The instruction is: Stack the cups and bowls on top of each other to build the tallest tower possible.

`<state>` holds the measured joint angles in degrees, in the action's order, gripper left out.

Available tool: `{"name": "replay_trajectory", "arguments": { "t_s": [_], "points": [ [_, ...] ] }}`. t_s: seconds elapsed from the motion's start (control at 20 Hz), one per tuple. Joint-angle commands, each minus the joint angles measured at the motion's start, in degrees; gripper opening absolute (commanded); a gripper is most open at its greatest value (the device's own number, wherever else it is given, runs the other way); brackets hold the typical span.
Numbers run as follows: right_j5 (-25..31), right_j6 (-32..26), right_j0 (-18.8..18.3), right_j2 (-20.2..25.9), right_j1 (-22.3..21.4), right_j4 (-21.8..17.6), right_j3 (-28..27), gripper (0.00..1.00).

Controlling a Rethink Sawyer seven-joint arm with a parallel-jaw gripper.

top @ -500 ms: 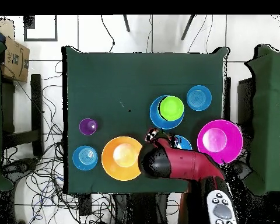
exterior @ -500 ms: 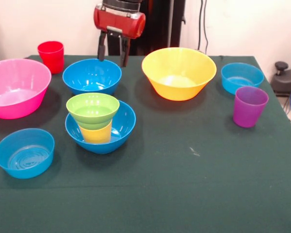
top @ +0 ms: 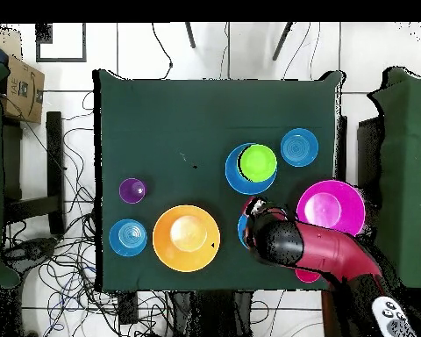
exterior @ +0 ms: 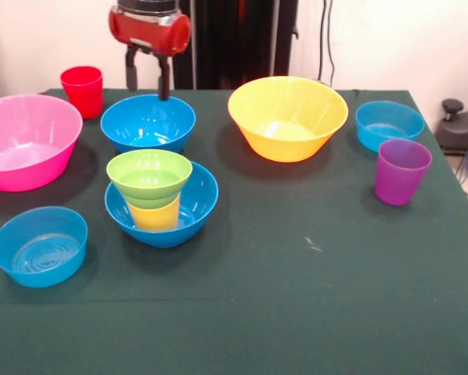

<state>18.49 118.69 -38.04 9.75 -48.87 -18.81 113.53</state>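
Note:
My gripper (exterior: 146, 81) is open and empty, hanging just above the far rim of a loose deep-blue bowl (exterior: 148, 122). In front of that bowl stands the tower: a deep-blue bowl base (exterior: 194, 205), an upright yellow cup (exterior: 154, 216) in it, and a lime green bowl (exterior: 149, 175) on the cup. In the overhead view the gripper (top: 256, 209) and arm cover most of the loose blue bowl (top: 241, 230); the green bowl (top: 258, 162) shows on top of the tower. The red cup (exterior: 83, 89) stands at the far left, and the purple cup (exterior: 401, 170) at the right.
A large pink bowl (exterior: 26, 141) sits at the left edge, a large yellow-orange bowl (exterior: 288, 117) at the far middle. Small light-blue bowls sit at the near left (exterior: 40, 246) and far right (exterior: 389, 125). Cables and a cardboard box (top: 19, 88) lie beside the table.
The gripper has moved left in the front view, from the blue bowl's right side to above its far rim. It stays open. The tower and other pieces have not moved.

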Motion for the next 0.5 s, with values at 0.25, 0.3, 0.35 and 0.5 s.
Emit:
{"name": "replay_trajectory", "arguments": {
  "t_s": [0.25,0.3,0.35,0.5],
  "points": [
    [1.71,-4.42,0.26,7.22,4.77,-5.59,4.33,1.0],
    [1.51,-3.71,0.83,6.89,4.82,-5.62,4.19,1.0],
    [1.31,-3.0,1.41,6.56,4.86,-5.65,4.04,1.0],
    [0.67,-1.29,3.08,5.7,5.06,-5.54,3.97,1.0]
  ]
}}
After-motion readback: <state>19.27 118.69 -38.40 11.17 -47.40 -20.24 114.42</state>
